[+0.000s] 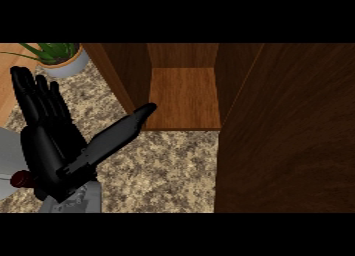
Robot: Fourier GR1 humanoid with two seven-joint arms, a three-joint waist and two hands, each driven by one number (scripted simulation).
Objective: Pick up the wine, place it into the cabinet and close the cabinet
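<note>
The wine bottle [20, 178] shows only as a dark red top at the lower left of the granite worktop [165, 165], tucked just behind the heel of the left hand [51, 145], whose fingers [36, 97] stand straight and together while the thumb [124, 127] points toward the cabinet; its long axis cannot be told. The right hand is out of sight, so the left looks nearer. The open cabinet [184, 97] lies up and right across bare worktop, its shelf free, beside the tall door [298, 130] and a potted plant [62, 57].
</note>
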